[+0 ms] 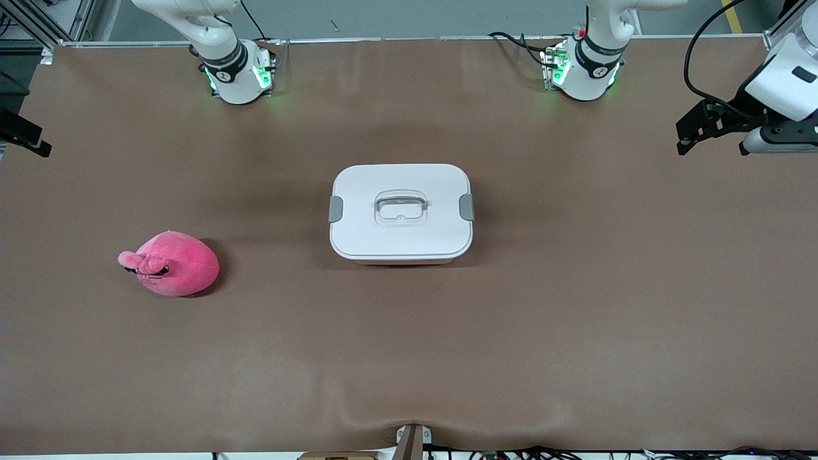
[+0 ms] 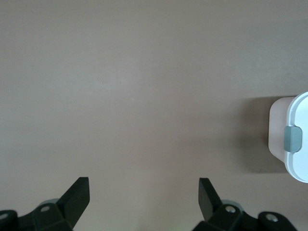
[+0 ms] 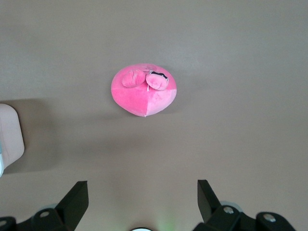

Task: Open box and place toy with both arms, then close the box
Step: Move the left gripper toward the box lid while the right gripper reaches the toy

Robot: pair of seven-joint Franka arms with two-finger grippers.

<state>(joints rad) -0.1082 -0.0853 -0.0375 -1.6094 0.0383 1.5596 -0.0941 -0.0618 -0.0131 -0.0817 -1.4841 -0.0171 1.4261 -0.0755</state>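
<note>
The box (image 1: 401, 213) stands mid-table, its white lid on, with a grey clip at each end and a clear handle on top. The bright pink toy (image 1: 172, 263) lies on the mat toward the right arm's end, a little nearer the front camera than the box. My left gripper (image 1: 712, 147) is open and empty, held up over the left arm's end of the table; its wrist view (image 2: 143, 185) shows one end of the box (image 2: 294, 139). My right gripper (image 1: 25, 137) is open and empty at the opposite table end; its wrist view (image 3: 143, 187) shows the toy (image 3: 144, 91).
The brown mat (image 1: 575, 319) covers the whole table. The two arm bases (image 1: 239, 76) stand along the table edge farthest from the front camera. A small bracket (image 1: 412, 441) sits at the edge nearest that camera.
</note>
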